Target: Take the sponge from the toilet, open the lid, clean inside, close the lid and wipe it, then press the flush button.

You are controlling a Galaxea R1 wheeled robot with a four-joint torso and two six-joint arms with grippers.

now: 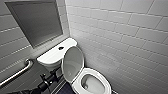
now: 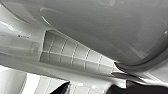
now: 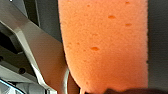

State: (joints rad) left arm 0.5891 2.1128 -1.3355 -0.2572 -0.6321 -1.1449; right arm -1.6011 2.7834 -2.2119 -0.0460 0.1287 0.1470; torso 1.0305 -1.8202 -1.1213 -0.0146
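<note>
The white toilet (image 1: 98, 75) stands in the corner with its lid (image 1: 73, 62) raised upright against the tank. The dark flush button (image 1: 60, 48) sits in the middle of the tank top. My left gripper (image 1: 58, 72) comes in from the lower left and is open beside the lid's left edge. Its wrist view shows the lid (image 2: 105, 22) very close, with the dark fingertips (image 2: 61, 89) apart. The orange sponge (image 3: 105, 42) looms large in the right wrist view, and my right gripper is shut on it.
A metal grab bar (image 1: 17, 72) runs along the left wall below a dark framed panel (image 1: 37, 20). A white tiled wall (image 1: 130, 42) closes in on the toilet's right side. The floor by the bowl is dark.
</note>
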